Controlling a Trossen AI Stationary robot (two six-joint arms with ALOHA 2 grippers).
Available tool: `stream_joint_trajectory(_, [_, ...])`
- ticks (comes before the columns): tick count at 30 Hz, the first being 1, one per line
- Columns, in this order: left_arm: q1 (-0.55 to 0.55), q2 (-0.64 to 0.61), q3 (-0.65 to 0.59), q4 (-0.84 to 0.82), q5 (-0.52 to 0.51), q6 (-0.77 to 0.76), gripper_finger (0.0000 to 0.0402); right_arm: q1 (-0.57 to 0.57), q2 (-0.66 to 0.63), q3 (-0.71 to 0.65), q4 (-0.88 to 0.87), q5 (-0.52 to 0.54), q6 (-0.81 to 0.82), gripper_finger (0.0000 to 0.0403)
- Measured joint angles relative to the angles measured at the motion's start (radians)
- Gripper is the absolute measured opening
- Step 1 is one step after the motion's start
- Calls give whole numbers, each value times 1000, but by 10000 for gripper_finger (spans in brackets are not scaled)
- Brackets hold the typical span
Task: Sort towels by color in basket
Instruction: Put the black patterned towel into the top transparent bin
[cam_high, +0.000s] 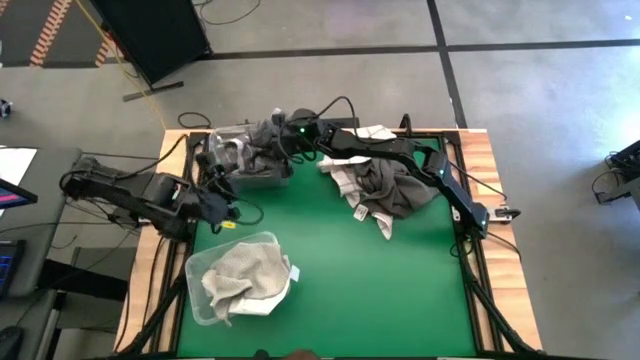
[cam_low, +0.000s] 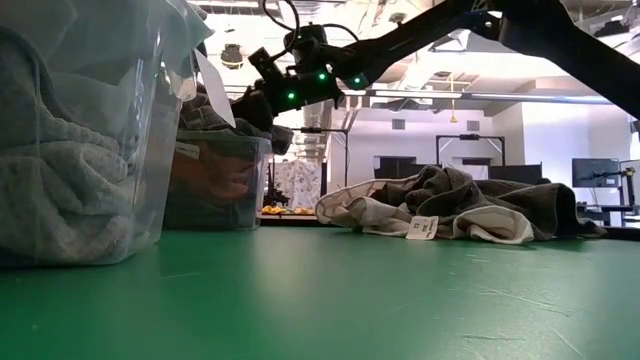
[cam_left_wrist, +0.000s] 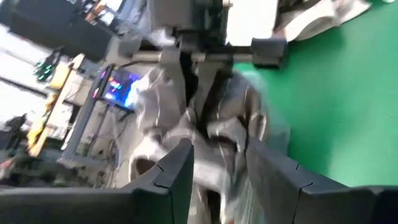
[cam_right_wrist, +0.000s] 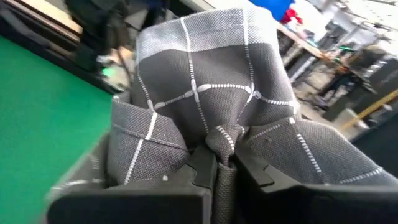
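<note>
Right gripper (cam_right_wrist: 217, 163), clenched on a checked towel (cam_right_wrist: 211, 93) over the far bin (cam_high: 262, 180); near bin (cam_high: 200, 300) part-filled; towel pile (cam_high: 385, 185) behind remains unsorted.

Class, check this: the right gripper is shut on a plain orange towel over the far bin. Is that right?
Wrong on the towel. The right wrist view shows the right gripper shut on a grey checked towel, over the far bin.
</note>
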Motion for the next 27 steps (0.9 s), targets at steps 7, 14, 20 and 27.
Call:
stream_joint_trajectory(7, [214,-4,0,195,229,284,186,6,0,0,-36,-35,0,56])
stream_joint_trajectory(14, [540,-3,0,221,551,406,215,7,0,-1,-63,-59,-5,56])
stream_joint_trajectory(20, [765,39,0,252,823,497,218,8,0,-1,-66,-61,-5,57])
stream_joint_trajectory(27, [917,181,0,282,1025,584,218,7,0,-2,-66,-61,-8,57])
